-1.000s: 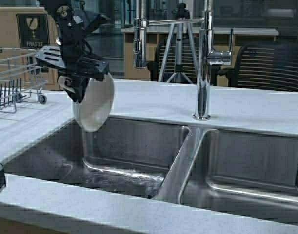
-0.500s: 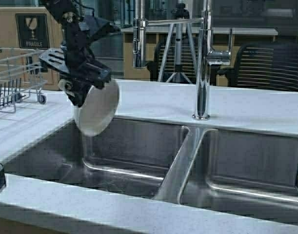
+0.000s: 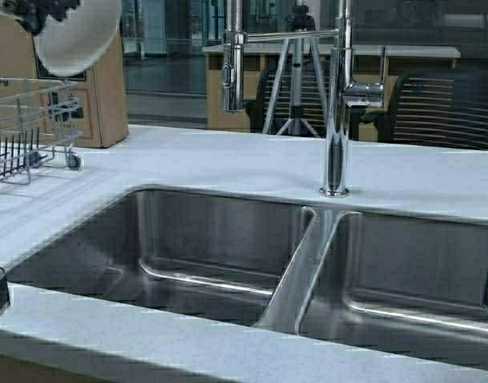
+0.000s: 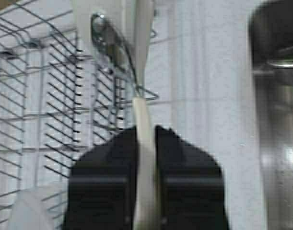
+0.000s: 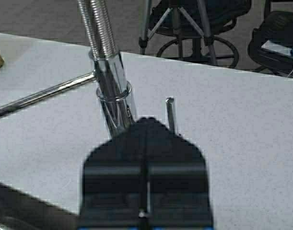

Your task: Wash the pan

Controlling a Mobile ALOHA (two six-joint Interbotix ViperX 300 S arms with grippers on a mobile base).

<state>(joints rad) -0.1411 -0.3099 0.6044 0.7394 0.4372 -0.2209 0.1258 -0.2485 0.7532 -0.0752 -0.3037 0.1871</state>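
The pan (image 3: pixel 77 36) is white and round and hangs tilted at the top left of the high view, above the wire dish rack (image 3: pixel 28 128). My left gripper (image 3: pixel 34 9) is mostly cut off by the frame edge there. In the left wrist view the left gripper (image 4: pixel 146 130) is shut on the pan's pale handle (image 4: pixel 145 158), with the pan (image 4: pixel 140 43) edge-on over the rack (image 4: pixel 41 96). My right gripper (image 5: pixel 146 122) is shut and empty, held up and pointing towards the faucet; it is out of the high view.
A double steel sink (image 3: pixel 220 239) fills the middle, with a divider (image 3: pixel 295 263) between its basins. A tall chrome faucet (image 3: pixel 335 104) stands behind it, and its lever (image 5: pixel 170 112) shows in the right wrist view. A cardboard box (image 3: pixel 100 96) stands behind the rack.
My left arm has lifted the pan up and to the left, from over the left basin to above the dish rack. The right arm has not visibly moved.
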